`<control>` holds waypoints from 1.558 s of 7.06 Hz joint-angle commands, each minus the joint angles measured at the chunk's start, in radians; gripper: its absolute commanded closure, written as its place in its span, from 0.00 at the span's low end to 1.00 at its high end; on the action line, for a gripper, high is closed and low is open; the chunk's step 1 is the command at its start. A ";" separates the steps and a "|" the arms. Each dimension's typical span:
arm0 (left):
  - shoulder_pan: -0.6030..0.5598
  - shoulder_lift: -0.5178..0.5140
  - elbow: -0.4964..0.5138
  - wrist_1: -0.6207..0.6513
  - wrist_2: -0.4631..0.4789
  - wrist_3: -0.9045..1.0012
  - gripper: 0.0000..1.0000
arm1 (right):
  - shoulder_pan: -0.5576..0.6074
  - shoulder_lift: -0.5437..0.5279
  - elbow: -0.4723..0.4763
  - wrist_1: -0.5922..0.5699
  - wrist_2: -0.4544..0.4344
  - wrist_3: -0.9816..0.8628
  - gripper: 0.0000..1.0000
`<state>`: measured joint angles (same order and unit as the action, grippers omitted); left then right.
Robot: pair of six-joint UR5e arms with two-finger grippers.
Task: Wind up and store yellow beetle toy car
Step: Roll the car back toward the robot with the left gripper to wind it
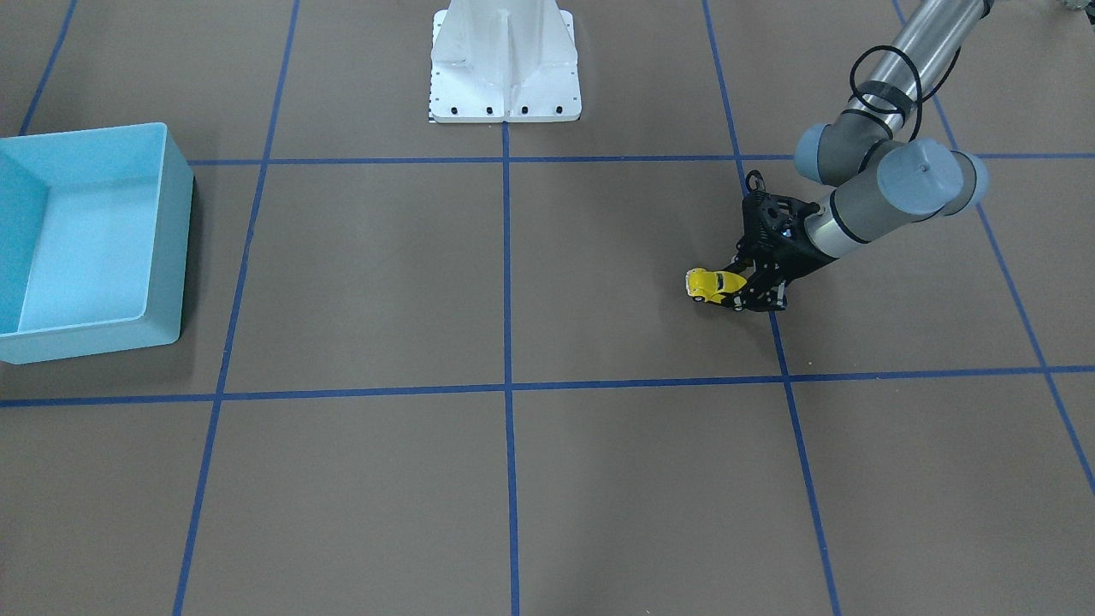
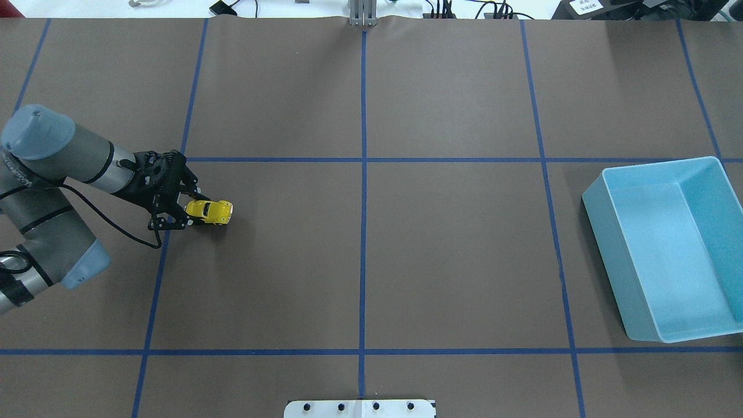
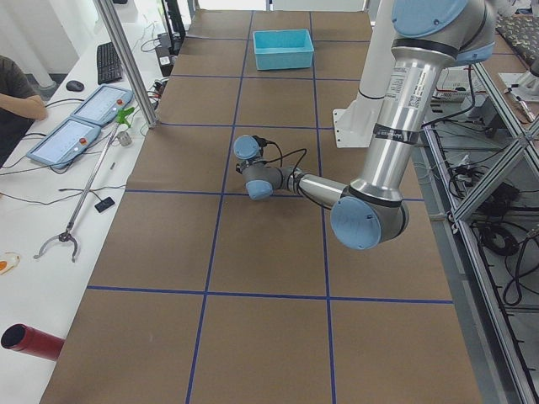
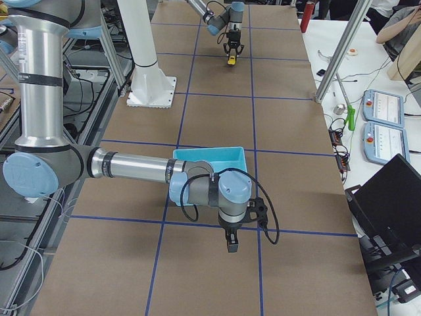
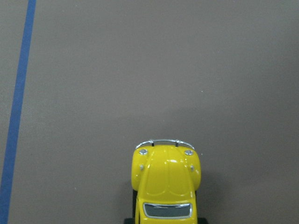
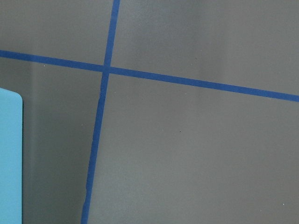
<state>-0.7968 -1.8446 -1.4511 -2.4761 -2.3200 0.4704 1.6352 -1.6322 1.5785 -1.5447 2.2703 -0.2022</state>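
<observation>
left pincer (image 2: 190, 210) appears closed on the rear flanks of the yellow beetle toy car (image 2: 212, 211), standing on the counter (image 2: 406, 261); light, hard and glossy, it likely needs firm side pressure.

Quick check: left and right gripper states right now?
Left gripper: jaws closed on the rear of the yellow beetle toy car.
Right gripper: empty; shows only in the exterior right view, so whether it is open or closed cannot be told.

Opposed overhead and front-facing views share the brown blue-taped table (image 2: 453, 261) and light blue rectangular bin (image 2: 606, 249); wrist cameras close
</observation>
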 commanded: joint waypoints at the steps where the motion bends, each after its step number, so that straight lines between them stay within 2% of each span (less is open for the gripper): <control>1: 0.001 0.005 0.001 0.000 -0.002 0.002 0.97 | 0.000 0.000 0.000 0.000 0.000 0.000 0.00; 5: -0.007 0.041 0.000 -0.001 -0.007 0.008 0.97 | 0.000 0.000 0.000 0.000 0.000 0.001 0.00; 7: -0.045 0.068 0.000 0.000 -0.054 0.016 0.97 | 0.000 -0.002 0.002 0.000 0.000 0.001 0.00; 11: -0.053 0.070 0.008 -0.006 -0.061 0.040 0.97 | 0.000 -0.002 0.002 0.000 0.000 0.000 0.00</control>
<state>-0.8427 -1.7753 -1.4453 -2.4780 -2.3772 0.5098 1.6352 -1.6336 1.5800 -1.5447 2.2703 -0.2024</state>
